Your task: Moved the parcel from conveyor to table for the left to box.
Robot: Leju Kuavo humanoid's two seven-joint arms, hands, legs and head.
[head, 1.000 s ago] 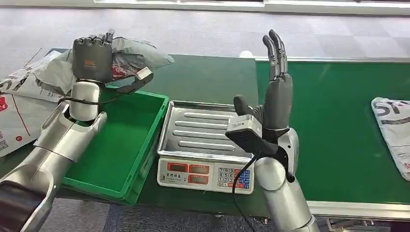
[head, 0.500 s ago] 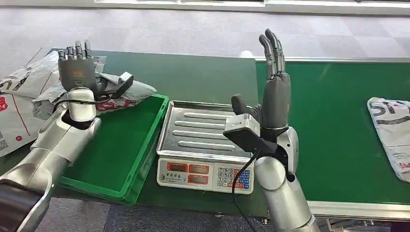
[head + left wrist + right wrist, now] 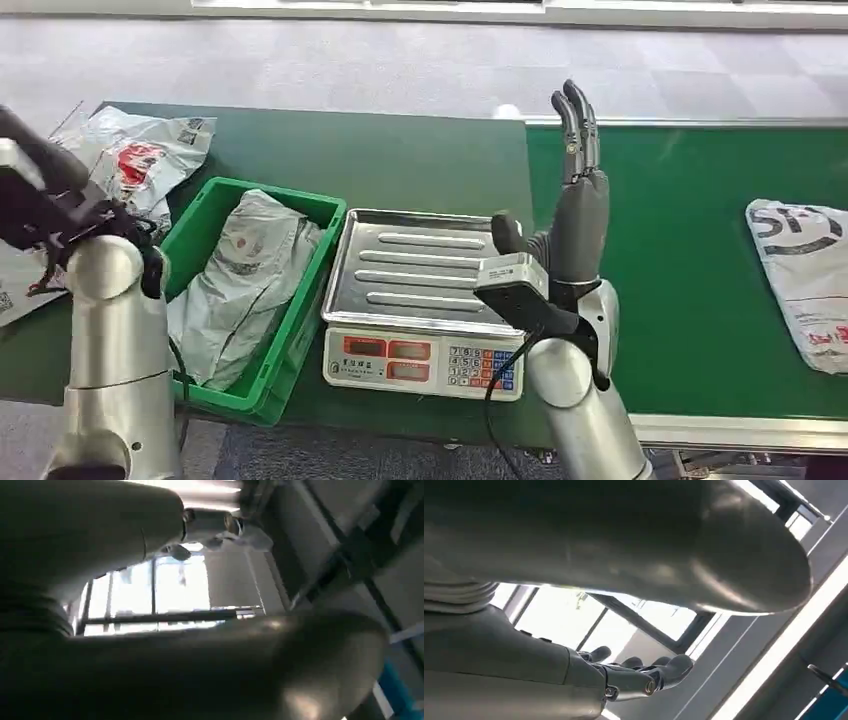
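Head view: parcel [image 3: 240, 285] lies in green bin [image 3: 318, 262], long axis front-to-back. Right hand [image 3: 570, 215] upright, fingers straight, holding nothing. Wrist cam: left hand [image 3: 150, 555], finger state can't tell.

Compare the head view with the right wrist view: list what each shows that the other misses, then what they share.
Head view alone: the grey plastic mailer parcel lying in the green plastic crate, the steel-topped weighing scale, another white parcel on the green conveyor belt, and more mailer bags on the dark green table.

Right wrist view alone: bright windows and a ceiling light strip overhead.

Both: the right hand, raised, fingers extended, holding nothing.
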